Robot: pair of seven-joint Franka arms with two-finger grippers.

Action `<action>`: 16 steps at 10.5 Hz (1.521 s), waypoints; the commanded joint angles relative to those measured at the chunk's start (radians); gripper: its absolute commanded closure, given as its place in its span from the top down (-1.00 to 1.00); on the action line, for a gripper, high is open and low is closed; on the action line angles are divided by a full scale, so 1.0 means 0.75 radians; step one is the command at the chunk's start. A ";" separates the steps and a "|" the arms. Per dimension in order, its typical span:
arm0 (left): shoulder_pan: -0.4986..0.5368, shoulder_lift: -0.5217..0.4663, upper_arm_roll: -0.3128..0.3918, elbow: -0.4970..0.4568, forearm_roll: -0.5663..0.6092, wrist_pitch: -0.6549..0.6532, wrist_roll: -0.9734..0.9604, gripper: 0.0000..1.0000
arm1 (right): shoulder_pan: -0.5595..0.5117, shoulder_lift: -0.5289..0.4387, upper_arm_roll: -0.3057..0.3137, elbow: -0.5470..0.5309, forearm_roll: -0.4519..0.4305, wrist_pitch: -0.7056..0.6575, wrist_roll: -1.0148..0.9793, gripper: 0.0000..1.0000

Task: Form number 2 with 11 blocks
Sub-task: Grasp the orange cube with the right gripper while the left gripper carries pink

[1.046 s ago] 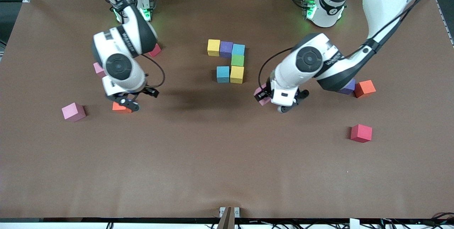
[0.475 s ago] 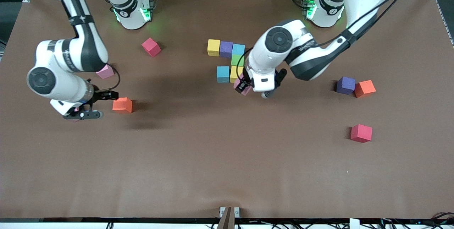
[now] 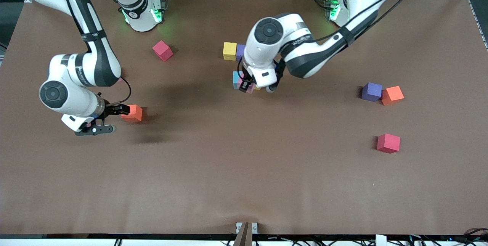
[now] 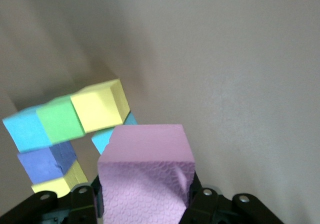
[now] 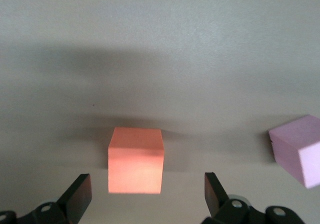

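Left wrist view alone shows left end effector [image 4: 142,204] clamping pink block [image 4: 145,176]; right end effector [image 5: 147,194] spread wide.

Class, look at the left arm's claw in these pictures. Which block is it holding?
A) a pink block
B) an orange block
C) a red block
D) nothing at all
A: the left claw is shut on the pink block, carrying it over the part-built number 2 near the middle of the table.
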 commanded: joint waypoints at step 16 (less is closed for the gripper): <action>-0.474 0.032 0.317 0.060 -0.035 0.221 -0.653 0.23 | -0.026 0.134 -0.001 -0.137 0.230 0.204 -0.113 1.00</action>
